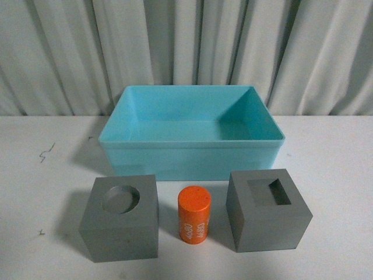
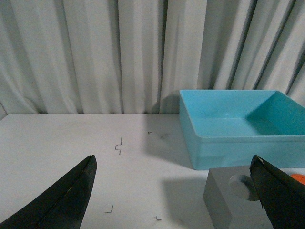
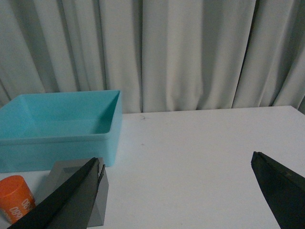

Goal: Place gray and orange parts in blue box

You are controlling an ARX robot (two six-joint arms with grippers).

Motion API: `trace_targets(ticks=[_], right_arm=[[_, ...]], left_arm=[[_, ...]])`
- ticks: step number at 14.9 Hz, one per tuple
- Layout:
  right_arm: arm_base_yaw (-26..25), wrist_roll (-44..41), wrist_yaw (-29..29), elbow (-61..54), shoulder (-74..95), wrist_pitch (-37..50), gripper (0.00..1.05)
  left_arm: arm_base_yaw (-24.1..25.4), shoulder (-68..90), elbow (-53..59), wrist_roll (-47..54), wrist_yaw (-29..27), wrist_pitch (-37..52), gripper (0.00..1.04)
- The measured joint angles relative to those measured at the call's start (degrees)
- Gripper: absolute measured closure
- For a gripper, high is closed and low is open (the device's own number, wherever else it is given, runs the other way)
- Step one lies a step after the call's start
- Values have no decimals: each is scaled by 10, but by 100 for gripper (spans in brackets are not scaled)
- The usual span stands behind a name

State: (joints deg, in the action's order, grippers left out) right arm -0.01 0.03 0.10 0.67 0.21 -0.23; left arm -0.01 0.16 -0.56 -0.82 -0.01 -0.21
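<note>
Visibly, three parts (image 1: 193, 213) outside blue box (image 1: 192, 161)

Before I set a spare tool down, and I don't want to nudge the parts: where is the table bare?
Bare table lies left of the blue box and the round-recess cube, and right of the box and the rectangular-recess cube. The box holds nothing. Crowded: the front middle, where the orange cylinder stands between the cubes with narrow gaps.

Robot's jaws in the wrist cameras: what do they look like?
The left gripper and right gripper look alike: each has two smooth jaws, nearly black, shaped like long wedges that narrow to a point. No cables, stickers or markings show on them. The front view shows no arm at all.
</note>
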Motion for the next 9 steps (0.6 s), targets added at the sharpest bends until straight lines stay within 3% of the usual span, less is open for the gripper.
trace_targets(ticks=[9], right_arm=[[0, 0, 0, 0, 0, 0, 6]], left_arm=[[0, 0, 0, 0, 0, 0, 7]])
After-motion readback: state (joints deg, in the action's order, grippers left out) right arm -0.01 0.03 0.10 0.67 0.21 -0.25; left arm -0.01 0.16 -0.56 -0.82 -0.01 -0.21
